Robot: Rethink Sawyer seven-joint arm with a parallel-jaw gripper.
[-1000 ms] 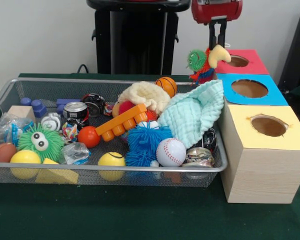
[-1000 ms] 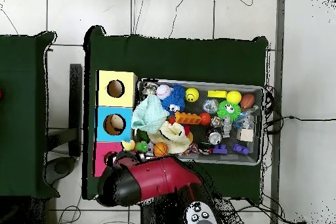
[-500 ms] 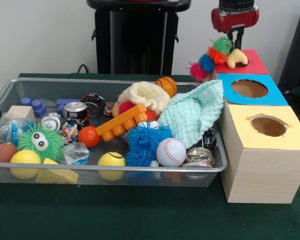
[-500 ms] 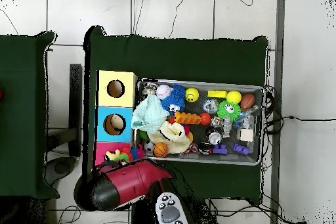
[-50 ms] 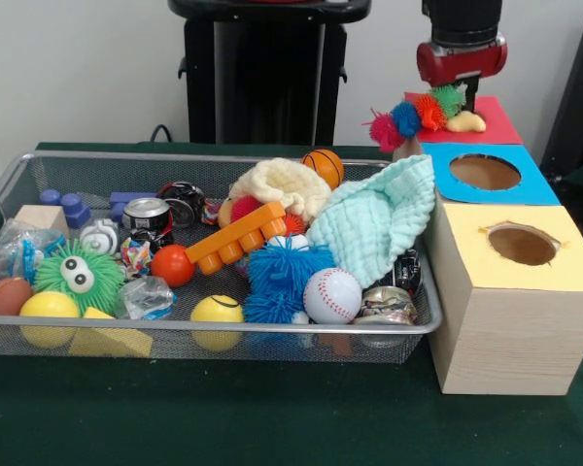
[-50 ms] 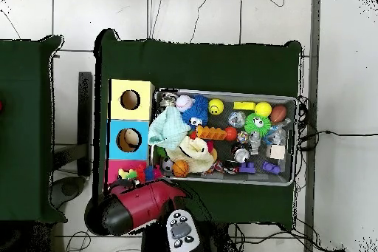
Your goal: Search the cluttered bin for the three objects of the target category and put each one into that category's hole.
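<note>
While red-and-black arm hangs over red-topped box [image 5: 486,121], gripper [image 5: 464,97] sits low above it — fingers hidden behind fuzzy caterpillar toy [image 5: 423,113], so cannot tell whether apart or together. Toy lies across red box's top: pink, blue, orange, green tufts in row, yellow end by gripper, pink end overhanging toward mesh bin [image 5: 39,165]. Beside red box — blue-topped box [image 5: 530,180], then yellow-topped box [image 5: 573,262], each with round hole. Bin holds mint cloth [image 5: 374,228], baseball [image 5: 332,295], blue spiky ball [image 5: 282,272].
</note>
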